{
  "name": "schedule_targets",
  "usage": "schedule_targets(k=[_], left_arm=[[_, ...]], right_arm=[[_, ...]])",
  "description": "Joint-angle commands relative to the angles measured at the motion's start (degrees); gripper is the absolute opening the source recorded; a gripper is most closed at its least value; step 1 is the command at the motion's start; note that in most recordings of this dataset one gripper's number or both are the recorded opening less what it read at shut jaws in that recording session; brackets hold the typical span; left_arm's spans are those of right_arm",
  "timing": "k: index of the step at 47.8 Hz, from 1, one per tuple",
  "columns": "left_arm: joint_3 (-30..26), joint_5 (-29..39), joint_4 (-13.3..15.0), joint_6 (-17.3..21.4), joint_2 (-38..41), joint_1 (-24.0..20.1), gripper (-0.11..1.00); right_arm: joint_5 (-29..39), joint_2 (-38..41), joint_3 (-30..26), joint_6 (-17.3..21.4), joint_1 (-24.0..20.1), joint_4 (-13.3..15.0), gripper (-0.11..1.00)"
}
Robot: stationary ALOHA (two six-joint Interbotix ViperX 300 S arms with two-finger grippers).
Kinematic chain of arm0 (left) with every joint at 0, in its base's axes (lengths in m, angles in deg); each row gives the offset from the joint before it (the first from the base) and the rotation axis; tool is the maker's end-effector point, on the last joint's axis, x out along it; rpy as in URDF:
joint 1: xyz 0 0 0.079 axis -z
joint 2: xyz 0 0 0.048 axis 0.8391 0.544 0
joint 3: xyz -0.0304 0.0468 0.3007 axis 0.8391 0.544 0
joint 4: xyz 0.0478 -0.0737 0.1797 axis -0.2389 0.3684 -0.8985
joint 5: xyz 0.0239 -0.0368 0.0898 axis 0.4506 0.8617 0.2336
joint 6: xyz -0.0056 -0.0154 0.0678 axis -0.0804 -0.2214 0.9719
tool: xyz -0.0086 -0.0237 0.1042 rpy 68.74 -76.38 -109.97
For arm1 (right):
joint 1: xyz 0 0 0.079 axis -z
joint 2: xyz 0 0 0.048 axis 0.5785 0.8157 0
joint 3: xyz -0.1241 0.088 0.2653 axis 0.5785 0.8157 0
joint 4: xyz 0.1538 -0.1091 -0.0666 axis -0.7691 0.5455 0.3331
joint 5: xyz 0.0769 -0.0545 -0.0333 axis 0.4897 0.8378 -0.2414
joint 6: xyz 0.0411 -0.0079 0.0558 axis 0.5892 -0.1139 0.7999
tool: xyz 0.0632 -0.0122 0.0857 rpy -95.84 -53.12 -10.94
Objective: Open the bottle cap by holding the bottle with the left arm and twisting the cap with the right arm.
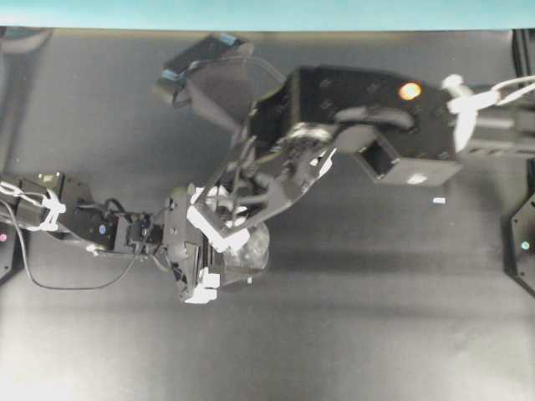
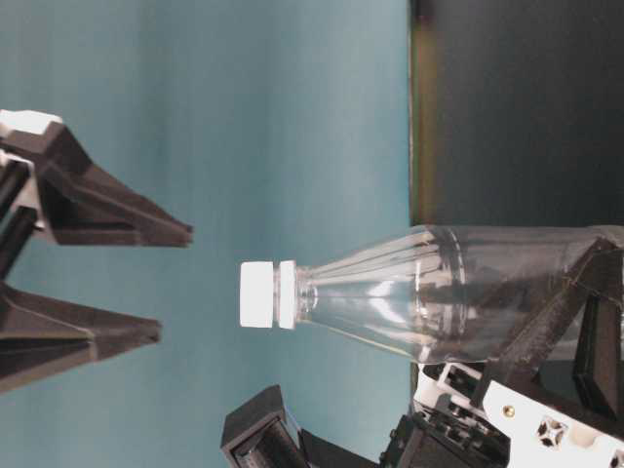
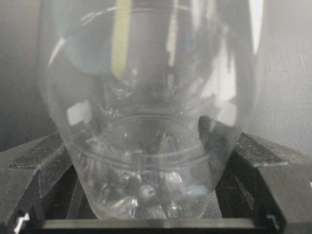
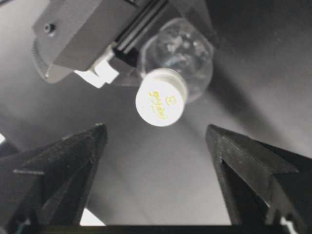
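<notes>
The clear bottle [image 2: 468, 292] stands upright on the dark table, and my left gripper [image 3: 146, 161] is shut on its lower body [image 3: 146, 122], a black finger pressed against each side. From overhead the bottle [image 1: 253, 246] shows between the left gripper's [image 1: 219, 257] black fingers. The white bottle cap [image 4: 160, 103] sits on the neck, with yellow marks on its top. My right gripper [image 4: 156, 129] hangs open just above the bottle cap [image 2: 265, 293], both fingertips [image 2: 146, 333] clear of it. The right arm [image 1: 376, 109] reaches in from the right.
A tiny white fleck [image 1: 439, 200] lies on the dark table [image 1: 376, 317] in front of the right arm. A teal wall [image 1: 267, 12] runs along the back edge. A black mount [image 1: 522, 242] sits at the right edge.
</notes>
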Motion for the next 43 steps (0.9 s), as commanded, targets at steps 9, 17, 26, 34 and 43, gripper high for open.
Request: schedule_targets(k=[9, 17, 26, 34, 43], left_arm=[[-0.4, 0.0, -0.1, -0.3, -0.1, 0.6, 0.82], [-0.4, 0.0, -0.1, -0.2, -0.1, 0.6, 0.82], [-0.4, 0.0, -0.1, -0.3, -0.1, 0.6, 0.82], [-0.4, 0.0, -0.2, -0.2, -0.1, 0.6, 0.82], [-0.4, 0.0, -0.1, -0.2, -0.1, 0.6, 0.82]], right_arm=[[-0.7, 2.2, -0.3, -0.9, -1.1, -0.3, 0.78], [-0.7, 2.7, 0.3, -1.0, -1.0, -0.3, 0.78], [-0.8, 2.8, 0.8, -1.1, -0.7, 0.0, 0.7], [-1.4, 2.8, 1.5, -1.9, -0.6, 0.0, 0.48], [-1.6, 2.7, 1.8, -3.8, -0.6, 0.1, 0.38]])
